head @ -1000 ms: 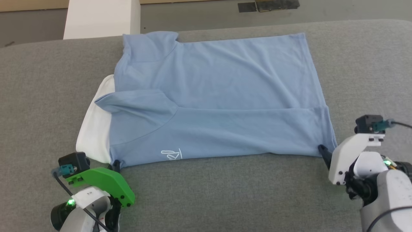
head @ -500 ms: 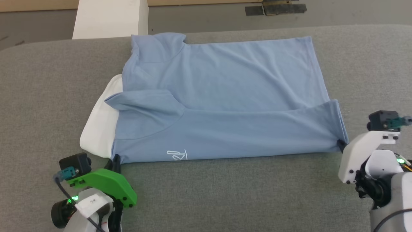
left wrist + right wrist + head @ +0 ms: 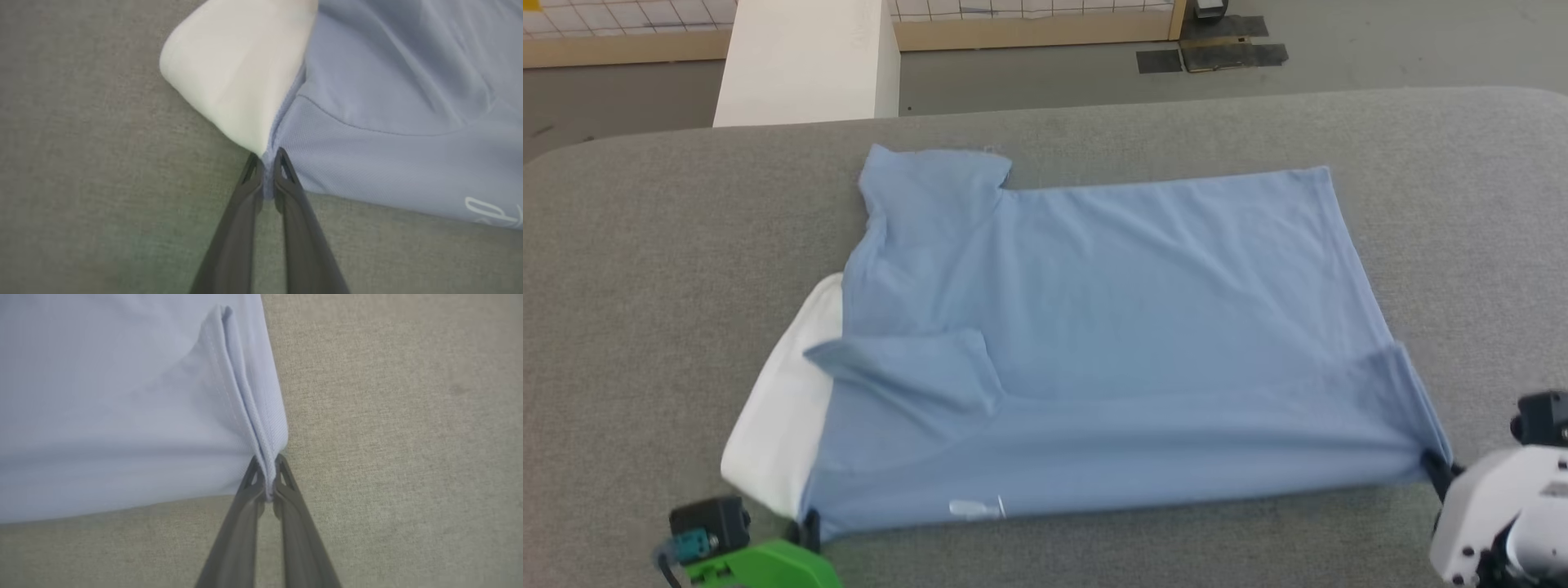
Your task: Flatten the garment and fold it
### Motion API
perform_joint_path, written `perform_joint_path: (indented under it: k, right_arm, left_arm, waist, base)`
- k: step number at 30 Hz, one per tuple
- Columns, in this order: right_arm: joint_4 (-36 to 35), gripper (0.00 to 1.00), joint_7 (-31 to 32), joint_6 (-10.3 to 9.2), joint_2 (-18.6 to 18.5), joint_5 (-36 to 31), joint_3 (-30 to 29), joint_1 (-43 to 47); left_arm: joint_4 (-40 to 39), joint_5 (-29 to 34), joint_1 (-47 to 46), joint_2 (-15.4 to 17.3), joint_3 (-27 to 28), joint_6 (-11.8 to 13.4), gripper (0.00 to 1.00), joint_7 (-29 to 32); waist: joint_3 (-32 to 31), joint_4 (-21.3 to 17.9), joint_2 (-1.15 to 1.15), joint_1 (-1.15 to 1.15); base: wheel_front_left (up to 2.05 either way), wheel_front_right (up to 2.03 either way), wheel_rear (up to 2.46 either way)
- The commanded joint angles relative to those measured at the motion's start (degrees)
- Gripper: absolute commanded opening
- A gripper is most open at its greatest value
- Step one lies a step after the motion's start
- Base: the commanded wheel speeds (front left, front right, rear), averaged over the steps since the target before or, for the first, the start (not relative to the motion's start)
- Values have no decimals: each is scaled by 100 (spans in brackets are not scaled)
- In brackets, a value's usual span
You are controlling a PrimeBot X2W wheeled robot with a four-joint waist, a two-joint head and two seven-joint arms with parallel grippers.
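Grey tabletop (image 3: 645,286) is carrying the polo shirt (image 3: 1111,327), spread across its middle; I am pinching its near-left corner with the left claw (image 3: 267,171), its near-right corner with the right claw (image 3: 267,477).

The whole polo shirt (image 3: 1094,327) on the grey padded surface (image 3: 645,245) is overlooked from above by the head camera, faced forward and down. Its 8 and 4 o'clock corners are shared, seen close along the left gripper (image 3: 267,157) and right gripper (image 3: 268,459).
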Motion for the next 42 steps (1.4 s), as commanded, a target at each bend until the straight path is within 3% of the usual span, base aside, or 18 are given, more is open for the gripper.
perform_joint_path:
  k: [1, 9, 17, 18, 19, 20, 21, 23, 28, 32, 37, 42]
  right_arm:
    - [-4, 0, 39, -12, -22, 45, -97, 150]
    - [628, 0, 145, -12, -22, 278, -177, 530]
    - [1502, 0, -219, -12, -22, 280, -32, 370]
    - [1534, 0, -316, -12, -22, 312, -20, 349]
    - [1528, 0, -405, -12, -22, 352, -5, 335]
    - [1497, 29, -526, -12, -22, 397, 23, 329]
    - [1376, 88, -778, -12, -22, 481, 97, 338]
    - [1140, 100, -1078, -12, -22, 523, 184, 371]
    - [511, 100, -1918, -12, -21, 334, 427, 501]
    - [152, 100, -2759, -12, -49, 108, 707, 479]
    - [108, 100, -3797, -12, -331, -64, 1025, 244]
    - [179, 100, -4406, -12, -674, -169, 1435, -179]
  left_arm:
    - [-43, -4, 194, 104, -2, 104, 0, 108]
    - [45, -211, 413, 118, -72, 27, 0, 346]
    - [504, -368, 306, 59, -188, -174, 0, 434]
    - [525, -393, 312, 42, -186, -182, 11, 428]
    - [521, -409, 321, 34, -185, -193, 39, 419]
    - [495, -436, 340, 29, -176, -209, 100, 408]
    - [381, -467, 375, 59, -148, -248, 100, 383]
    - [185, -471, 400, 120, -78, -278, 100, 307]
    - [-376, -253, 335, 414, 112, -313, 100, 39]
    - [-666, 96, -162, 685, 236, -484, 100, -384]
    - [-590, 454, -1375, 991, 84, -1044, 100, -693]
    - [-97, 785, -2876, 1212, -238, -1587, 100, -533]
  waist:
    - [18, 1, 0, 0]
    - [65, 45, 0, 0]
    - [60, -3, 0, 0]
    - [50, -15, 0, 0]
    - [39, -28, 0, 0]
    - [24, -44, 0, 0]
    - [-4, -68, 0, 0]
    - [-37, -92, 0, 0]
    - [-85, -183, 0, 0]
    - [-7, -278, 0, 0]
    - [271, -403, 0, 0]
    - [689, -590, 0, 0]
  base:
    - [0, 0, 0]
    - [0, 0, 0]
    - [0, 0, 0]
    - [0, 0, 0]
    - [0, 0, 0]
    - [0, 0, 0]
    - [0, 0, 0]
    - [0, 0, 0]
    - [0, 0, 0]
    - [0, 0, 0]
    - [0, 0, 0]
    - [0, 0, 0]
